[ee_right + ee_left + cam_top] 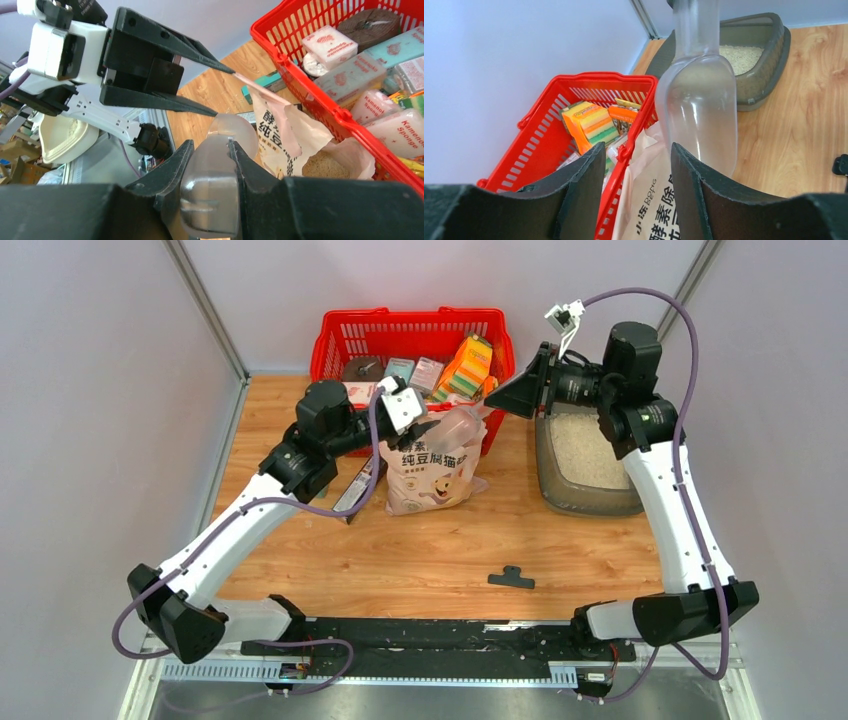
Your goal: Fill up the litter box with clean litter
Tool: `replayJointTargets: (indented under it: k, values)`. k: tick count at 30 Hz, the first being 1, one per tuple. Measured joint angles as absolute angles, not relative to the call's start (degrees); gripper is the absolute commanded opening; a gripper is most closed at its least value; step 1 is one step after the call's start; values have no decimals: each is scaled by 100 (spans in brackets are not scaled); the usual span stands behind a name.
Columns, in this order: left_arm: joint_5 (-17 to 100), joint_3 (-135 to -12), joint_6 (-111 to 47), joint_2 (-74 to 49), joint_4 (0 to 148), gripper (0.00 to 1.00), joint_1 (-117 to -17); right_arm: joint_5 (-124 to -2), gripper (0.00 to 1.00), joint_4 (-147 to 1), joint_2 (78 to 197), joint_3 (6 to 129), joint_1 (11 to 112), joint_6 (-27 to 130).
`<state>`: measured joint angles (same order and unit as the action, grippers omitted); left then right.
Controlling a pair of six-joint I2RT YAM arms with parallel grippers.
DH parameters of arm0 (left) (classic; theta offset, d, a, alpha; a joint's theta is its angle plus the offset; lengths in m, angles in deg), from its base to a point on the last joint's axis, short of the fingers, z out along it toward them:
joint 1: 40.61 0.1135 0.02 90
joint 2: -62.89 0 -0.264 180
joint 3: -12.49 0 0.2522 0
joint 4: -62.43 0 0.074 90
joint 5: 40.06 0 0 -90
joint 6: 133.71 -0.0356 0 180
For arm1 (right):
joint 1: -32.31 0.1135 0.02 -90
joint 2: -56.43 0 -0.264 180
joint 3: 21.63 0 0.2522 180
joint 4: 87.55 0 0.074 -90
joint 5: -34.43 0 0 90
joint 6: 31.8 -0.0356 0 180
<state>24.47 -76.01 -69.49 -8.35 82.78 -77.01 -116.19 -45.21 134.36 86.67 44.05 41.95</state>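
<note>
The grey litter box [590, 502] stands at the right on the table, with clean litter [585, 445] lying in it. It also shows in the left wrist view as the litter box [769, 65] holding pale litter [740, 57]. A cream cat-printed bag [430, 475] stands open in the middle, and beige litter [320, 165] shows inside it. My right gripper [492, 400] is shut on the handle of a clear scoop [210, 195], whose bowl [699, 110] hangs above the bag's mouth. My left gripper [636, 150] is open, with the bag's top edge [649, 200] loose between its fingers.
A red basket [330, 345] full of sponges and packets stands behind the bag, touching it. A small black part [511, 578] lies near the front of the table. A dark flat object [355, 490] lies left of the bag. Grey walls close in both sides.
</note>
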Motion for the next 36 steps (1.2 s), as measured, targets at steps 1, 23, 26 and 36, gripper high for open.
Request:
replayJointTargets:
  k: [1, 23, 26, 36]
  values:
    - [2418, -7601, -6939, -879, 8247, 57, -7701, -11573, 0, -4558, 13436, 8667, 4438, 4175]
    - [2213, -7863, -6807, -1447, 8575, 0, -7723, -11313, 20, -4790, 13628, 8577, 4751, 4096]
    - [2316, -7944, -6543, -1613, 8494, 0, -7655, -11258, 53, -4786, 13718, 8569, 4720, 4112]
    - [2318, -7944, -6521, -1692, 8802, 0, -7688, -11318, 64, -4652, 13665, 8254, 4751, 4094]
